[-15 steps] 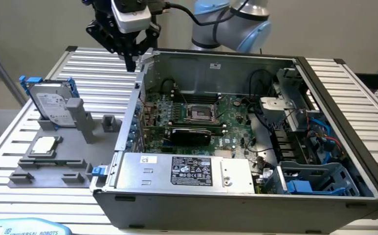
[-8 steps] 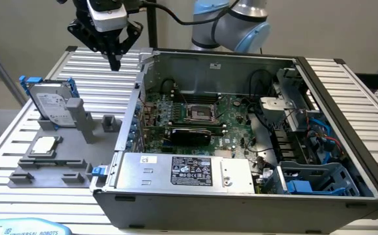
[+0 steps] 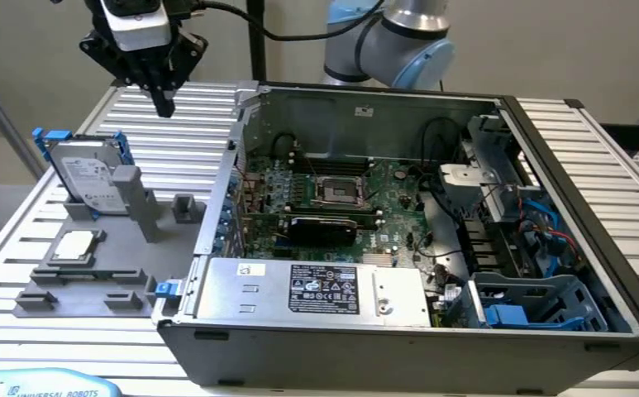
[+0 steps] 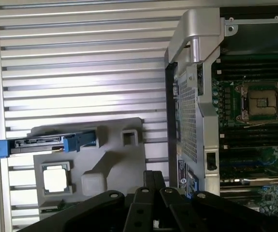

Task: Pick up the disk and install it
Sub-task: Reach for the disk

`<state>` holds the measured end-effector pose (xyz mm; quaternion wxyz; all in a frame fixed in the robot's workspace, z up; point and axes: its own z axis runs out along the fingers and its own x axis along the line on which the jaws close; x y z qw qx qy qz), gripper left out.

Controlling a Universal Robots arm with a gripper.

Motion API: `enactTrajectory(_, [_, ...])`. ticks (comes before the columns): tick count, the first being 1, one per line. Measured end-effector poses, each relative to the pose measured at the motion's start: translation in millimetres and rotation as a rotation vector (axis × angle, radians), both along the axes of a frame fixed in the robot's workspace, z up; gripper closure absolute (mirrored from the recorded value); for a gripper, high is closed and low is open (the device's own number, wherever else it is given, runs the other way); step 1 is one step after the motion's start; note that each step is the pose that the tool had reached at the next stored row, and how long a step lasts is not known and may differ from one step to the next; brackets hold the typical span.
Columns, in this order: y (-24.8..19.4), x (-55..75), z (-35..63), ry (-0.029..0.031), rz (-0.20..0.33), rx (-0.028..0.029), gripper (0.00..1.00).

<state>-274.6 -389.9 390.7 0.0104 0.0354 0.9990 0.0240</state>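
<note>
- Tool hangs in the air over the slatted metal table, at the exterior view's upper left. Its dark fingers point down, are clenched together and grip nothing.
- In the wrist view the tool is seen from behind its closed fingers, above the grey holder.
- The disk stands on edge in a slot of the grey holder, label side facing the exterior camera and leaning slightly. Its blue carrier frames it.
- The disk is well apart from the tool and untouched. From the wrist camera the disk appears edge-on, a thin dark strip with blue ends.
- A small square CPU chip lies flat in a recess of the holder, just in front of the disk.
- The open computer case sits on the table to the exterior view's right of the holder. Inside are a green motherboard and a grey power supply with a black label.
- A blue drive cage sits in the case's near right corner.
</note>
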Motion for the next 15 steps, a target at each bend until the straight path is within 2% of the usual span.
enactTrajectory(15, [11.5,-68.0,-6.9,0.0001,0.0,-0.0001,0.89])
